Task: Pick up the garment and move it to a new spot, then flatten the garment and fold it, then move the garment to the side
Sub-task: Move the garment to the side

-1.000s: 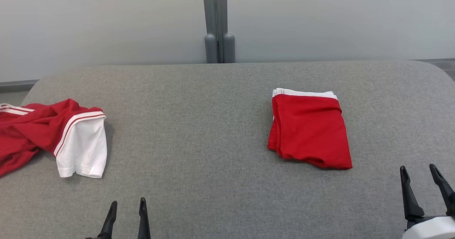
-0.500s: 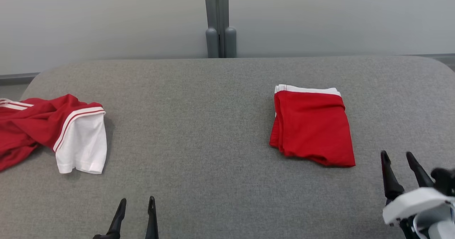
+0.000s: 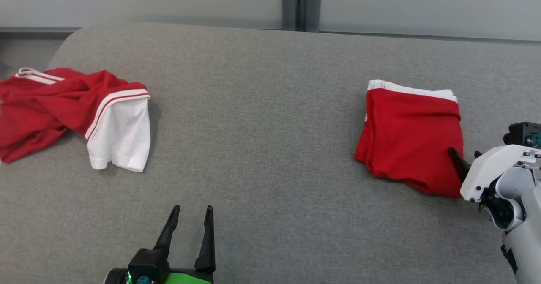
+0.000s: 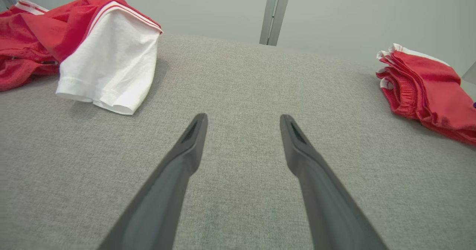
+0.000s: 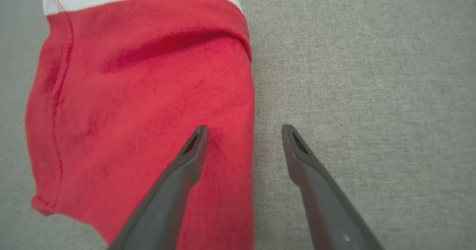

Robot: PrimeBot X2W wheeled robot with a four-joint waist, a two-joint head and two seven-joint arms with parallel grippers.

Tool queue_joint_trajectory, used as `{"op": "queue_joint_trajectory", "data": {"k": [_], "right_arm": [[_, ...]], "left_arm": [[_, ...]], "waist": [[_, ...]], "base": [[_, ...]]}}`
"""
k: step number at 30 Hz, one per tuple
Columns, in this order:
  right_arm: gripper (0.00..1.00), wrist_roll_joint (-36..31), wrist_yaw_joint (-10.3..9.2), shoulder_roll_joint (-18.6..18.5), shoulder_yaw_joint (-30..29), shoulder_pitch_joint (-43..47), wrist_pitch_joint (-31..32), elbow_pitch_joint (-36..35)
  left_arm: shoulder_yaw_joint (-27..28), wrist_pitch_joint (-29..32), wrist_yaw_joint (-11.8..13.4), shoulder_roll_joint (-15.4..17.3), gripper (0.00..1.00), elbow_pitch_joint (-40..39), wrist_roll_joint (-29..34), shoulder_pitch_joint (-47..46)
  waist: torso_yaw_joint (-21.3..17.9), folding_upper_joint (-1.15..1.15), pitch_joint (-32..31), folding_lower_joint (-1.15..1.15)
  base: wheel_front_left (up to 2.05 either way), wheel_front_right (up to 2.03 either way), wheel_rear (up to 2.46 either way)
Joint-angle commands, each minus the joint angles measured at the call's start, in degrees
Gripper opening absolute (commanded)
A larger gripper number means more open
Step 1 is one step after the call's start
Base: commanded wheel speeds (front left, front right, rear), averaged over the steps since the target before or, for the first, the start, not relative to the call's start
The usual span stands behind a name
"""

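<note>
Crumpled shirt (image 3: 63, 110): lay far left of the grey post (image 3: 301, 5).
Left gripper (image 3: 192, 208): near side, left of the post; fingers spread, empty.
Folded garment (image 3: 410, 136): right of the post; probably light, soft and limp, best pinched through all layers at its right edge.
Right gripper (image 5: 244, 128): fingers spread, straddling that edge, holding nothing.
Writing: none legible.
</note>
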Motion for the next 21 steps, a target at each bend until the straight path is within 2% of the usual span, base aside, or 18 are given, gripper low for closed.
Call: {"op": "queue_joint_trajectory", "data": {"k": [1, 6, 7, 8, 12, 16, 21], "right_arm": [[1.0, -0.4, 0.0, -0.4, -0.8, -1.8, 0.2, 1.8], [0.98, 1.5, 0.0, 0.2, -0.8, -5.8, 0.1, 8.0], [0.13, 1.9, 0.0, 0.5, -0.4, -6.3, 0.3, 8.7], [0.0, 2.2, 0.01, 0.5, -0.1, -6.6, 0.1, 9.0], [0.0, 5.2, -0.06, -0.4, -0.4, -7.5, -1.8, 8.3], [0.0, 6.4, -0.06, -2.1, -0.6, -9.0, -2.7, 7.5], [0.0, 6.0, -0.04, -5.6, -0.7, -10.6, -3.8, 7.0]], "left_arm": [[-0.2, 0.0, 0.3, 0.2, 1.0, -0.1, -0.3, -1.2], [-0.1, 0.0, 0.7, 0.2, 1.0, -0.4, 0.1, -1.6], [0.3, 0.0, 0.8, 0.2, 1.0, -0.5, 0.1, -1.7], [0.6, 0.0, 1.0, 0.2, 1.0, -0.7, 0.1, -1.8], [2.0, 0.0, 1.5, 0.2, 1.0, -1.8, 0.2, -1.6], [3.4, 0.0, 1.4, 0.2, 1.0, -3.1, 0.7, -1.4], [3.6, 0.0, 0.0, 0.2, 1.0, -3.4, 2.2, -3.9]], "waist": [[3.6, 0.0, 3.2, 0.0], [4.6, 0.0, 4.8, 0.0], [4.4, 0.0, 4.9, 0.0], [4.0, 0.0, 5.2, 0.0], [0.6, 0.0, 6.1, 0.0], [-5.8, 0.0, 8.1, 0.0], [-13.7, 0.0, 12.0, 0.0]], "base": [[0.0, 0.0, 0.0], [0.0, 0.0, 0.0], [0.0, 0.0, 0.0], [0.0, 0.0, 0.0], [0.0, 0.0, 0.0], [0.0, 0.0, 0.0], [0.0, 0.0, 0.0]]}}
